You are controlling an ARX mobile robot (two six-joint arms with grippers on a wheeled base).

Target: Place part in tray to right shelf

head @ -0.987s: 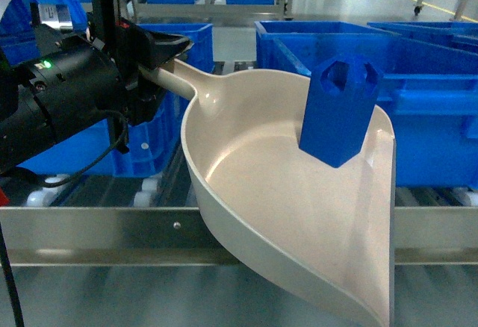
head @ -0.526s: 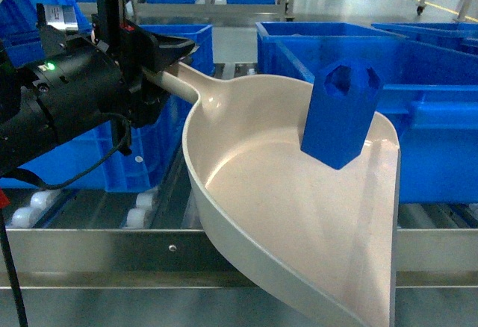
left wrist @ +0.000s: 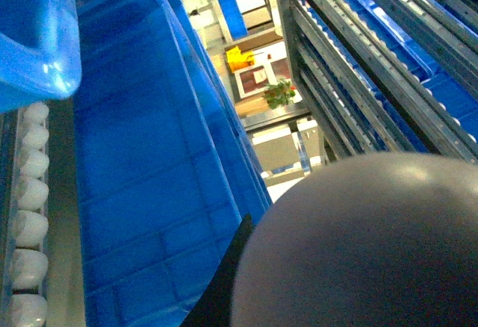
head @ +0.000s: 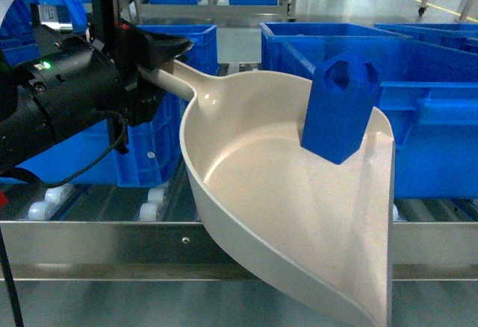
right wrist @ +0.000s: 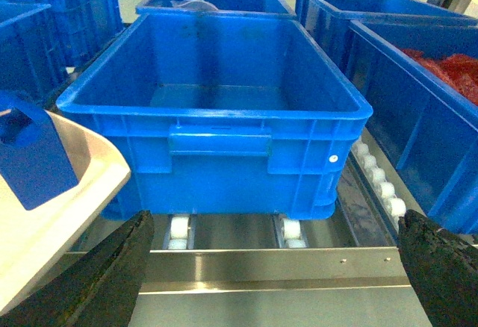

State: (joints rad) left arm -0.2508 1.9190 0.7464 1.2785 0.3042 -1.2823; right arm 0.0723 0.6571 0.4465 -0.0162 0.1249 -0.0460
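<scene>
The cream tray [head: 284,207] is held up in front of the right shelf [head: 97,243], and my left gripper [head: 160,64] is shut on its handle. The blue part [head: 341,107] stands tilted inside the tray, leaning against the far right rim. In the left wrist view the tray's underside [left wrist: 358,245] fills the lower right, beside one black finger [left wrist: 224,290]. My right gripper [right wrist: 272,275] is open and empty, low before the steel front rail [right wrist: 261,267]. The part [right wrist: 30,155] and the tray [right wrist: 75,192] lie to its left.
A large blue crate [right wrist: 216,118] sits on white rollers [right wrist: 179,230] just behind the rail. More blue crates stand around it, one at the right holding red pieces [right wrist: 448,66]. A blue crate [head: 89,155] stands behind my left arm.
The shelf rail and crates have shifted slightly in the head view, the rail now sitting lower. The tray, the part and my left gripper keep the same pose relative to each other.
</scene>
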